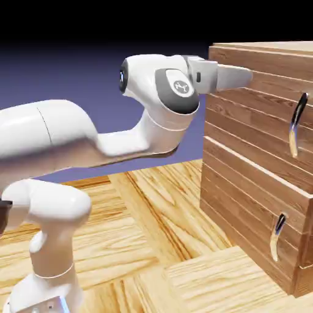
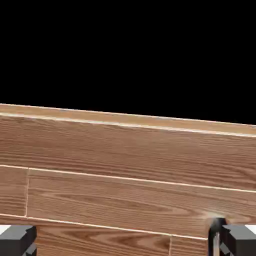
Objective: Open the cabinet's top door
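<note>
Reaches level from the exterior view's lower left toward the cabinet (image 1: 257,159), elbow bent, forearm rising to a rounded wrist. End effector (image 1: 235,75) points right, level, at the cabinet's upper left edge, near its top. Fingertips (image 2: 17,239) spread wide apart, nothing between them, planks just ahead.

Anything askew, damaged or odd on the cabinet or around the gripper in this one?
Nothing stands out. The cabinet looks intact, the top door sits shut and flush, and the open gripper holds nothing.
</note>
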